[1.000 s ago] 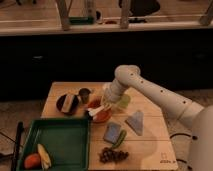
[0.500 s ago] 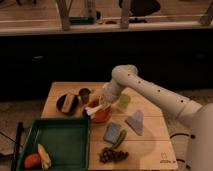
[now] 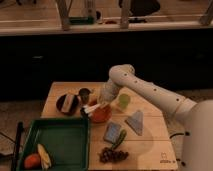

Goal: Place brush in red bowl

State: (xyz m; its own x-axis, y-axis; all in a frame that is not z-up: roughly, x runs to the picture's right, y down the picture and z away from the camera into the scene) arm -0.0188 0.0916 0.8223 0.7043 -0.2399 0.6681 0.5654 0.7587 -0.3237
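Observation:
The red bowl (image 3: 102, 115) sits on the wooden table (image 3: 155, 145), left of centre. My gripper (image 3: 101, 103) hangs right over the bowl's far rim, reaching in from the right. It is shut on the brush (image 3: 91, 107). The brush's white handle sticks out to the left, over the bowl's left edge, and its dark end lies near the rim. The arm hides part of the bowl's back.
A dark round dish with a tan block (image 3: 67, 102) and a small dark cup (image 3: 85, 93) stand left of the bowl. A green cup (image 3: 123, 101) stands right of it. In front lie two grey-blue pieces (image 3: 112, 132), a green pepper (image 3: 120, 140), grapes (image 3: 112, 155) and a green tray (image 3: 60, 135) with fruit.
The gripper and the brush have shifted a little to the left over the bowl. Nothing else on the table has moved.

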